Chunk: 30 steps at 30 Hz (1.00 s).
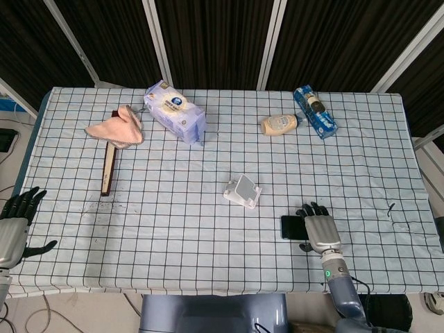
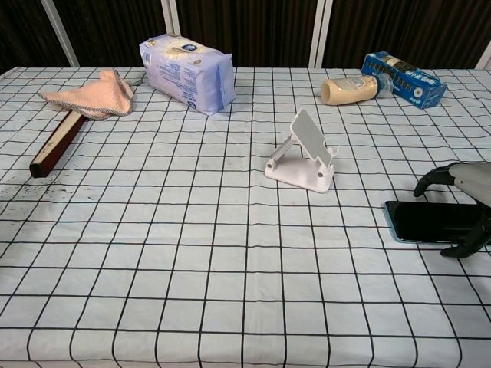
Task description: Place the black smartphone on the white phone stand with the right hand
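The black smartphone [image 1: 291,227] [image 2: 423,221] lies flat on the checkered cloth near the front right. My right hand [image 1: 320,230] [image 2: 465,208] hovers over its right end, fingers arched past the far edge and thumb by the near edge, holding nothing. The white phone stand [image 1: 243,191] [image 2: 302,153] stands empty to the phone's left and further back, its sloped plate facing the front right. My left hand [image 1: 14,225] rests off the table's front left corner with fingers apart; only the head view shows it.
Along the back lie a pink cloth [image 1: 116,127] over a dark wooden bar [image 1: 107,168], a tissue pack [image 1: 175,110], a beige bottle [image 1: 279,124] and a blue packet [image 1: 315,112]. The table's front edge [image 1: 208,291] runs a few squares in front of the phone.
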Each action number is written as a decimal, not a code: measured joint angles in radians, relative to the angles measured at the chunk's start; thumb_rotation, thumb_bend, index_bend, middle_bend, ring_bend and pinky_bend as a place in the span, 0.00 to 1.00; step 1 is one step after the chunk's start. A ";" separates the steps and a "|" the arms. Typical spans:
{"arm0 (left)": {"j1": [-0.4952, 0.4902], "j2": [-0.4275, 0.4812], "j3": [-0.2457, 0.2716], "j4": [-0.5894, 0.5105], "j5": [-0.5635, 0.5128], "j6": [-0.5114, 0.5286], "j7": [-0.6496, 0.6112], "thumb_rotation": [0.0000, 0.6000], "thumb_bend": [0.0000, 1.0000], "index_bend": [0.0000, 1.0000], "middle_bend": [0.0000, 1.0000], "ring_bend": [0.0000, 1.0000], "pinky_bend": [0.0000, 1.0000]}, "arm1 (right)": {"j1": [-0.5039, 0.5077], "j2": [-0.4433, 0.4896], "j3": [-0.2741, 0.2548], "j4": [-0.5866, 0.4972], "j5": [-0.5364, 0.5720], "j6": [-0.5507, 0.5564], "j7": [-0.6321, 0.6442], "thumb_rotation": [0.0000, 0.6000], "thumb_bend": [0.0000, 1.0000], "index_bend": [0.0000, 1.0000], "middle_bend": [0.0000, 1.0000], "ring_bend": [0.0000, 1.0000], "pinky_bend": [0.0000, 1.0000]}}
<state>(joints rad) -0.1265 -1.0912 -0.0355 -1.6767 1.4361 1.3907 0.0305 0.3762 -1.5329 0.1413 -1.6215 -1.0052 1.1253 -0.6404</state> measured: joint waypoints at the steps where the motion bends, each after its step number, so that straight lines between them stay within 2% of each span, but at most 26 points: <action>1: 0.000 0.000 0.000 0.000 0.000 0.000 0.000 1.00 0.00 0.00 0.00 0.00 0.00 | 0.002 -0.001 0.001 0.002 0.008 -0.001 -0.002 1.00 0.22 0.29 0.17 0.09 0.14; 14: -0.001 0.001 -0.001 -0.001 -0.004 -0.002 0.001 1.00 0.00 0.00 0.00 0.00 0.00 | 0.032 -0.005 0.000 0.014 0.088 -0.003 -0.025 1.00 0.27 0.29 0.18 0.09 0.14; 26: -0.001 0.001 -0.001 -0.001 -0.006 -0.001 0.000 1.00 0.00 0.00 0.00 0.00 0.00 | 0.046 0.002 -0.019 0.015 0.136 -0.006 -0.030 1.00 0.45 0.34 0.22 0.10 0.14; 30: -0.001 0.001 -0.001 -0.001 -0.006 -0.001 0.000 1.00 0.00 0.00 0.00 0.00 0.00 | 0.048 0.003 -0.024 0.015 0.142 -0.007 -0.022 1.00 0.53 0.42 0.30 0.19 0.14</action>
<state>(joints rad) -0.1272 -1.0898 -0.0367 -1.6781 1.4305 1.3899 0.0307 0.4238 -1.5300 0.1172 -1.6067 -0.8633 1.1182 -0.6629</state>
